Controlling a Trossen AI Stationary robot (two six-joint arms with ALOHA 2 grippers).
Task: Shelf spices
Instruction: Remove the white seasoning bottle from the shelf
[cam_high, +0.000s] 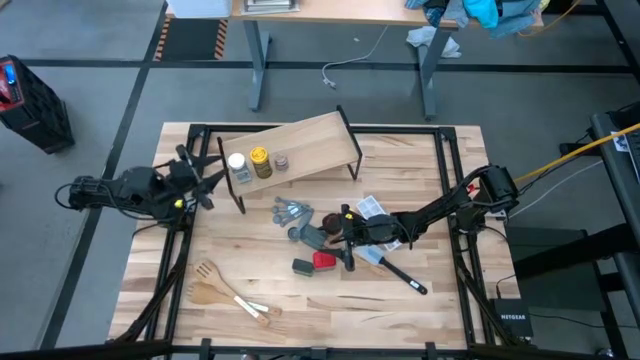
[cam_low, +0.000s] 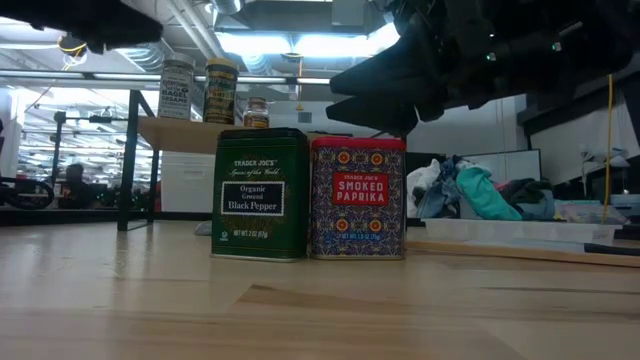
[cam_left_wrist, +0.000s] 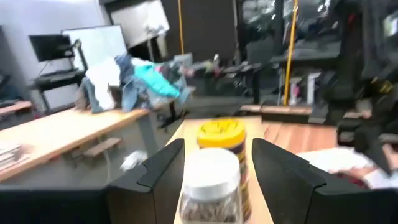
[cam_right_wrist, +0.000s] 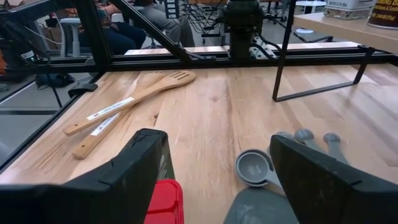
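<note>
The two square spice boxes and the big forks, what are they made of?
The dark green tin and the red tin look like painted metal: smooth printed sides, folded lid edges. The two slotted spoons look like pale bare wood, with visible grain and a dull finish.

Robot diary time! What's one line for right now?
shelf: three jars on it | left gripper: open, by white-capped jar | right gripper: open above red tin | dark tin: on table
</note>
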